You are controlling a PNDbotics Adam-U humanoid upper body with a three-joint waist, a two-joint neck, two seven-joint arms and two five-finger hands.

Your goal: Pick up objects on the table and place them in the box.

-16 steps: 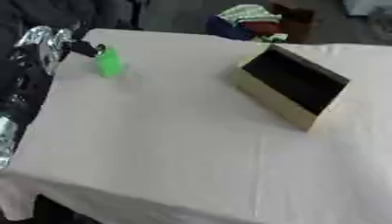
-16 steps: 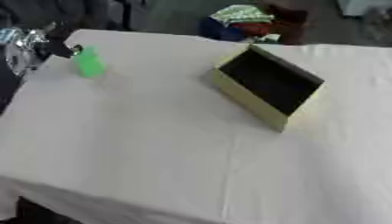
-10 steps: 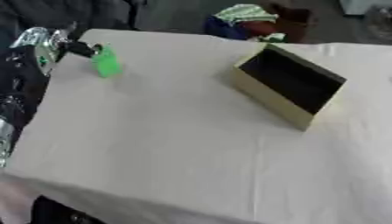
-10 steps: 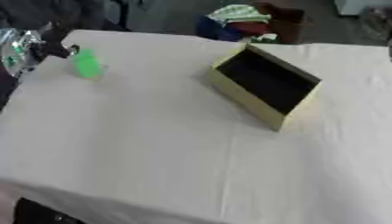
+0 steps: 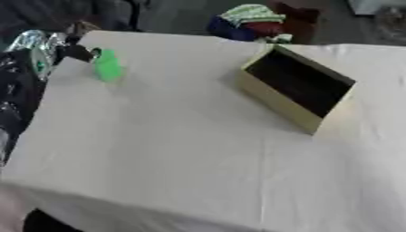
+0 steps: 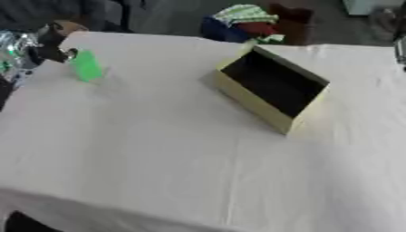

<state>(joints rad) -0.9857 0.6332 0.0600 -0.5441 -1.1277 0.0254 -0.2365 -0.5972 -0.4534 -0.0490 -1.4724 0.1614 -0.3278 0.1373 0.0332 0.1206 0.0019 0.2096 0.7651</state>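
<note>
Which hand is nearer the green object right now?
Left. The left hand is right beside the green object, on its left; the right hand just shows at the right edge of the right eye's view.

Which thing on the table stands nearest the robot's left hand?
The green object, right beside the left hand at the table's far left; the box sits far right.

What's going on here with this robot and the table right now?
The robot's left hand is at the far left corner of the white-covered table, right beside a small green object that stands there; whether the fingers are closed on it cannot be made out. The tan box sits apart toward the right, upright with its dark opening facing up and nothing visible inside. The right hand just shows at the right edge of the right eye's view.
</note>
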